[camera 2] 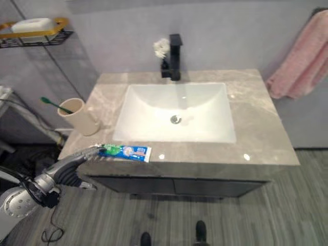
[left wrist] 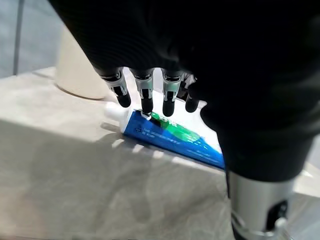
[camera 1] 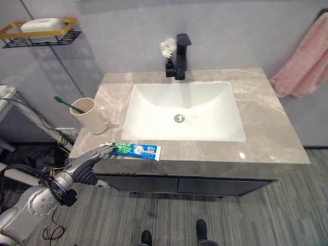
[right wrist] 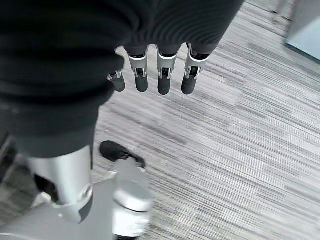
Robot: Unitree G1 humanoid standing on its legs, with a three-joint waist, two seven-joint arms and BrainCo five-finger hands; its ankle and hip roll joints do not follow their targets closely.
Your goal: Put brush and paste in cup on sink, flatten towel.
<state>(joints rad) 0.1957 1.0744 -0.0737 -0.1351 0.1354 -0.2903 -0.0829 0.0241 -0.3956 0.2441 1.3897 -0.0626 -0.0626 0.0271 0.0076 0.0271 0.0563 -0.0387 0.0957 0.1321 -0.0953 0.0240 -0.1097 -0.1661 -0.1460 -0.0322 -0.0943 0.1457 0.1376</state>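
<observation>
A blue and green toothpaste tube lies flat on the grey stone counter, near its front left edge. My left hand reaches in from the lower left with straight fingers, and the fingertips hover just over the tube near its white cap end; the thumb stays apart. Just behind stands a beige cup with a green toothbrush leaning in it. A pink towel hangs bunched on the wall at the right. My right hand hangs over the floor with relaxed fingers, holding nothing.
A white basin is sunk in the middle of the counter, with a black faucet and a small vase of white flowers behind it. A gold-rimmed wall shelf carries a white object at the upper left.
</observation>
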